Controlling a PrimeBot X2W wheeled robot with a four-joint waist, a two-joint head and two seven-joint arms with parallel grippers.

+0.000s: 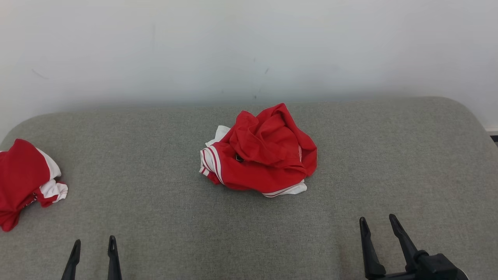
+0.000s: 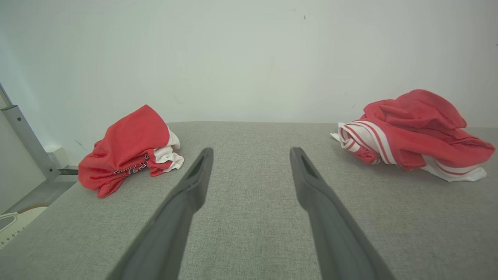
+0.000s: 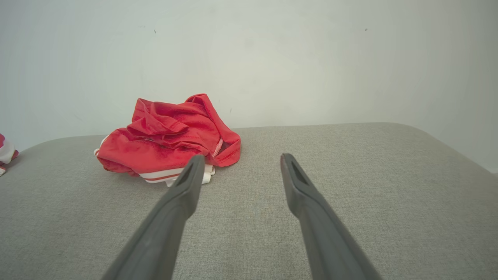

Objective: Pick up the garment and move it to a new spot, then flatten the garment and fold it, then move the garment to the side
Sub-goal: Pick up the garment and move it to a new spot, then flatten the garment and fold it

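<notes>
I hold my left gripper (image 1: 95, 239) and right gripper (image 1: 377, 217), both spread and empty, over the near edge of the grey cushion (image 1: 155, 155), poised for pickup; the crumpled red-and-white jersey (image 1: 260, 149) lies mid-cushion, unflattened.

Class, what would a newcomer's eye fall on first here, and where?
The crumpled red-and-white garment heaped at the middle of the grey upholstered surface. Then a second red-and-white garment at the surface's left edge. The left gripper and right gripper stand open and empty at the near side.
</notes>
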